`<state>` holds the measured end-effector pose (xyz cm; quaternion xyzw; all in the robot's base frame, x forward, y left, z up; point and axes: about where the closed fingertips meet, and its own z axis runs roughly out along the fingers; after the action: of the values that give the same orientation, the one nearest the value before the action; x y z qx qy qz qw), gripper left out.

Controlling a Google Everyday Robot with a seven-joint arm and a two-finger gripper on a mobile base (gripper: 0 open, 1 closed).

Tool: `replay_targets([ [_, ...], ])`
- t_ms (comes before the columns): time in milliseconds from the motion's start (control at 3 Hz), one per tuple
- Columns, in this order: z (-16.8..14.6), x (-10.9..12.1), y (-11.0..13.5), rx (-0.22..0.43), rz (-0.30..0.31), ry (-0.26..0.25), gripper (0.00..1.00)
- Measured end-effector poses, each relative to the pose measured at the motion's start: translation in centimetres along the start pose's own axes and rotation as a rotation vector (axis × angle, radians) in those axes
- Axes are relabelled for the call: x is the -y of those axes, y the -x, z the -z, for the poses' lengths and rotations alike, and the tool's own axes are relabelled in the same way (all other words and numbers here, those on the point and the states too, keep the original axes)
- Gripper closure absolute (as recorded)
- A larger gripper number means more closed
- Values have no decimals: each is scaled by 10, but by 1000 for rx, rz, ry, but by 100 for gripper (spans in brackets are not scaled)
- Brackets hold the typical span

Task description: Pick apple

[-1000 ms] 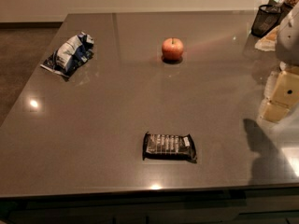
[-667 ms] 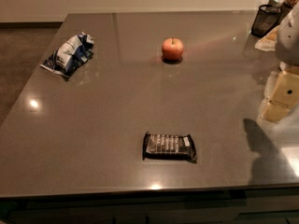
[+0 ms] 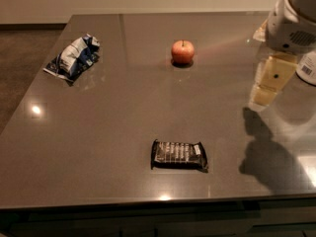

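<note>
The apple (image 3: 182,52) is small, round and red-orange with a short dark stem. It stands upright on the dark grey table (image 3: 113,122), in the far middle. My gripper (image 3: 265,90) hangs above the table's right side, cream-coloured under the white arm (image 3: 291,19). It is to the right of the apple and a little nearer to the camera, well apart from it. Its shadow falls on the table at the front right.
A dark candy bar wrapper (image 3: 178,155) lies flat near the front edge. A crumpled blue and white bag (image 3: 74,57) lies at the far left. A white object (image 3: 308,68) sits at the right edge, partly behind the arm.
The arm and gripper have moved left and farther over the table, toward the apple's side. The apple, wrapper and bag have not moved.
</note>
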<state>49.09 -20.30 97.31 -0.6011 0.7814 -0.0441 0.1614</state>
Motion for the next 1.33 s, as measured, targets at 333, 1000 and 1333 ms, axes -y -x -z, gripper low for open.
replay_targets([
  [333,-24,42,19,14,-66,-40,0],
  [1000,-68,93,47,90,-216,-56,0],
  [1333,-98,111,64,118,-277,-50,0],
])
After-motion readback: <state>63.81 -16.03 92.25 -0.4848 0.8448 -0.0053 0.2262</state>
